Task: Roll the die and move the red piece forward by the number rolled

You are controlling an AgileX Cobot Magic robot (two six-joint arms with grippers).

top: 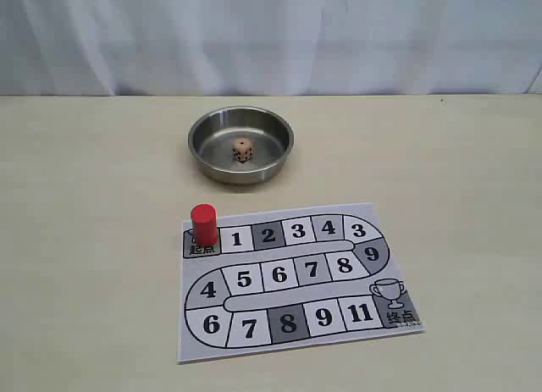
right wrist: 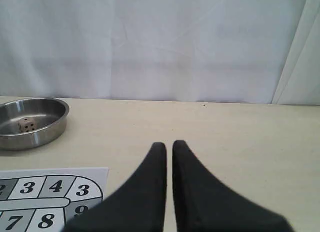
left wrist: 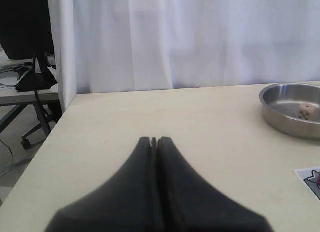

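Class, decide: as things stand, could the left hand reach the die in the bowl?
Probably yes: the die lies alone in the open metal bowl, nothing covers it, but the shut left hand must open first.

white curtain hangs behind the pale table.

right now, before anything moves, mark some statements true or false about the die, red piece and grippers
1. The die lies inside the steel bowl. True.
2. The red piece stands on a square numbered 4. False: it stands on the start square, beside square 1 of the game board.
3. The left gripper holds the die. False: it is shut on nothing, above bare table.
4. The steel bowl sits off the game board. True.
5. The right gripper is wide open. False: it is shut and empty.
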